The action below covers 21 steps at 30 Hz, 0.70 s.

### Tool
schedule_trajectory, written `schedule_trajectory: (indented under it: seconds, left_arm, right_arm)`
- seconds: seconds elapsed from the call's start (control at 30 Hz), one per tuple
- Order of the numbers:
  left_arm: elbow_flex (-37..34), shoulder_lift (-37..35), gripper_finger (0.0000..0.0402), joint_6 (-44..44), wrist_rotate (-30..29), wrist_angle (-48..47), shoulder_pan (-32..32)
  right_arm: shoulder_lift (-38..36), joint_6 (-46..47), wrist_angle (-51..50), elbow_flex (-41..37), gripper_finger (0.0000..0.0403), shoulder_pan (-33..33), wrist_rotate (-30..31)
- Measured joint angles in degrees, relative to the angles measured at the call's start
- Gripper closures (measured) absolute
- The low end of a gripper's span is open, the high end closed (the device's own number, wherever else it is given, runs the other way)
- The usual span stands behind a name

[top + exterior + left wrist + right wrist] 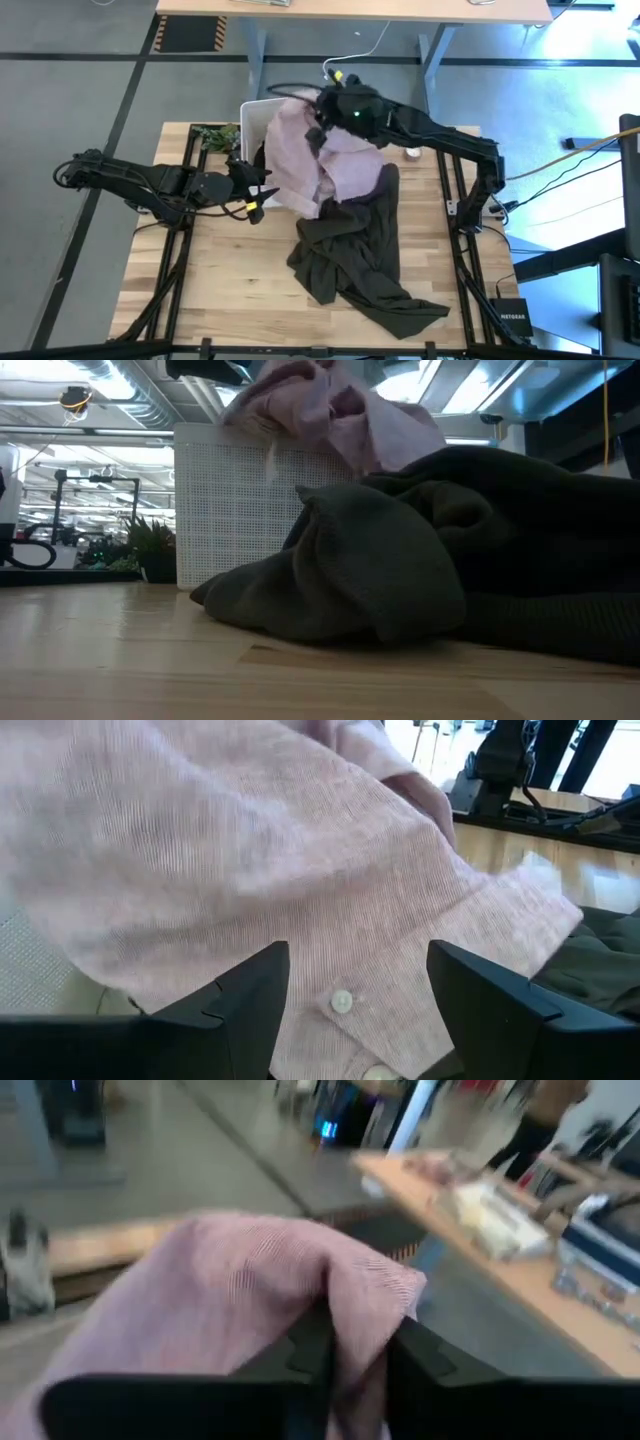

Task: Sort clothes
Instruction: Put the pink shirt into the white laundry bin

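My right gripper (322, 112) is shut on a dusty pink shirt (300, 155), held up over the white perforated bin (250, 112) at the table's far side. The shirt hangs down in front of the bin (225, 500) and also shows in the low view (340, 410). My left gripper (262, 195) is open beside the shirt's lower left part; its fingers stand either side of the buttoned edge (342, 1002). A dark olive-grey garment (355, 250) lies crumpled on the table's middle, its upper end under the pink shirt. My right gripper pinches a bunched fold of the pink shirt (350, 1295) between its two fingers, near the shirt's top. The shirt hangs slack below the gripper, over the bin's rim and the olive-grey garment. My left gripper: I cannot tell whether its fingers touch the shirt.
A small green plant (215, 135) stands left of the bin. A small white object (412, 153) lies at the far right of the table. Bare wood (230, 290) lies at the near left. The olive-grey garment fills the middle and right of the low view (400, 580).
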Motion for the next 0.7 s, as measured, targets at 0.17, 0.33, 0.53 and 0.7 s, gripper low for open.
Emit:
schedule_trajectory:
  seconds: [0.17,0.33,0.53,0.7]
  left_arm:
    - [0.0,0.0,0.0169,0.13,0.0,-0.49,0.0]
    - [0.0,0.0,0.0169,-0.4,0.0,-0.56,0.0]
    - [0.0,0.0,0.0169,-1.3,0.0,-0.48,0.0]
    - [0.0,0.0,0.0169,-1.6,0.02,-0.45,0.0]
  right_arm:
    - [-4.56,-1.0,-7.79,0.02,0.0253,3.37,0.28]
    - [-10.24,4.26,-17.88,0.17,0.0216,8.84,0.3]
    - [-11.11,19.01,-38.62,-1.7,0.021,16.35,0.97]
    - [-10.78,27.32,-40.46,-14.5,0.021,22.41,3.29]
